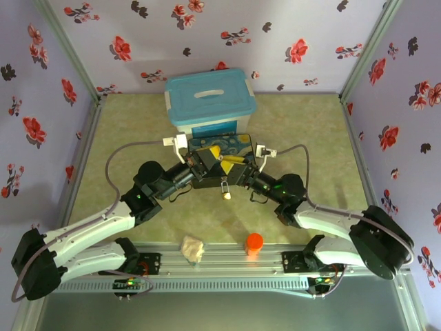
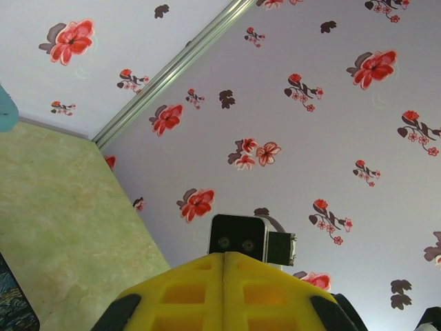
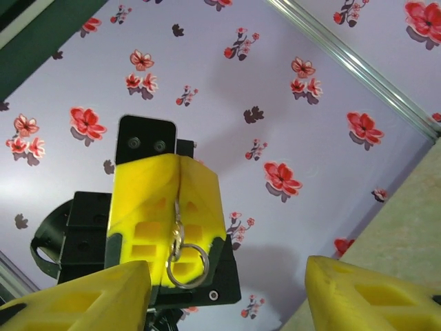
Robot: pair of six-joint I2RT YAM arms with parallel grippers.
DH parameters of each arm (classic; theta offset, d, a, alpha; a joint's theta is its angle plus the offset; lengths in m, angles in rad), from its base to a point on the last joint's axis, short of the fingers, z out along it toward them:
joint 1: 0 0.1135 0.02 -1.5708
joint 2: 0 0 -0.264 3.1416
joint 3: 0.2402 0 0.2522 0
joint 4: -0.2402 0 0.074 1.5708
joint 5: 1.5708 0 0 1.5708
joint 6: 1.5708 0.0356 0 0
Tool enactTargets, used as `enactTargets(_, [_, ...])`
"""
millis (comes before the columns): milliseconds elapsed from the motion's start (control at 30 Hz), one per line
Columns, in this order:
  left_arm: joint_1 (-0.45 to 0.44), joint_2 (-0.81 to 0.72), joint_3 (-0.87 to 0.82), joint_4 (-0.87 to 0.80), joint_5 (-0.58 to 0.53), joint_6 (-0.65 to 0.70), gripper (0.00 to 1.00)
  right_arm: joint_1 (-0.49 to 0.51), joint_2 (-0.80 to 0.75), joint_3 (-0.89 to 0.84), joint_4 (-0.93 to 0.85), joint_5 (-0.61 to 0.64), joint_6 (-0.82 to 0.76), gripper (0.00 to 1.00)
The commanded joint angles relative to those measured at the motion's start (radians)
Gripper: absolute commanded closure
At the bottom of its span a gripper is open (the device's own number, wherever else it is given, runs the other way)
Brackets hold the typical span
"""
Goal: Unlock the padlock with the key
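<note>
One padlock (image 1: pixel 226 193) outside bin (image 1: pixel 210 103) and tin (image 1: pixel 241 143)

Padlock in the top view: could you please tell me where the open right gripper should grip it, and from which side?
Probably the brass body of the padlock, pinched across its sides from the near, right-arm side. It hangs shackle-up at the front of the painted tin, leaving the body exposed; the shackle looks too thin for the right gripper.

The top of the ring's (image 3: pixel 186 266) chain hides inside the left end effector (image 3: pixel 178 186). The padlock's (image 1: pixel 225 192) keyhole, at its 6 o'clock, is too small to tell
</note>
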Motion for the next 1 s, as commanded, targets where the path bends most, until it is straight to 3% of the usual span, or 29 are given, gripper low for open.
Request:
enactTargets(0, [-0.005, -0.009, -0.01, 0.024, -0.02, 0.004, 1.0, 0.011, 0.016, 0.037, 0.094, -0.014, 0.018, 0.41])
enactTargets(400, [-0.005, -0.014, -0.004, 0.028, -0.029, 0.007, 1.0, 0.01, 0.033, 0.07, 0.094, -0.013, 0.013, 0.56])
enactTargets(667, [-0.006, 0.011, -0.027, 0.124, -0.01, -0.029, 1.0, 0.019, 0.044, 0.086, 0.094, -0.038, 0.023, 0.66])
enactTargets(833, [-0.006, 0.013, -0.023, 0.116, -0.01, -0.031, 1.0, 0.019, 0.029, 0.071, 0.094, -0.029, 0.01, 0.84])
enactTargets(967, [-0.006, 0.019, -0.034, 0.138, -0.012, -0.043, 1.0, 0.02, 0.043, 0.076, 0.094, -0.033, 0.012, 0.88])
